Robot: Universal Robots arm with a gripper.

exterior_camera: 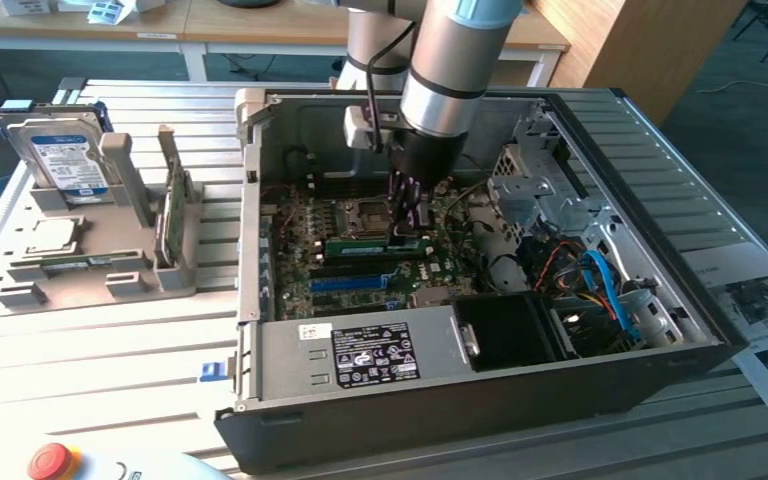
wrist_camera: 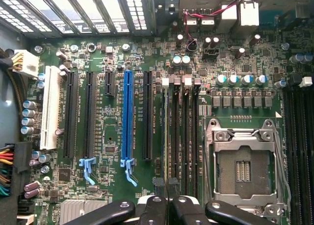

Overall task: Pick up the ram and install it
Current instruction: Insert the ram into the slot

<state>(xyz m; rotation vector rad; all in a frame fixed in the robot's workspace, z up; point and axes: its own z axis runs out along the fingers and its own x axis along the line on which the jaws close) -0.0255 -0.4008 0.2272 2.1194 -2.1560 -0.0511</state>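
The gripper (exterior_camera: 408, 234), pinching the ram (exterior_camera: 357, 243), has it picked up and low over the motherboard's memory slots (wrist_camera: 181, 136), apparently not fully seated.

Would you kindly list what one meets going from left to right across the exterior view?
Silver hard drive with a blue label → upright green expansion card → black gripper holding the thin green ram stick → blue flat cable → printed paper sheet.

Green ram (exterior_camera: 359, 244) at motherboard slots (exterior_camera: 357, 262)
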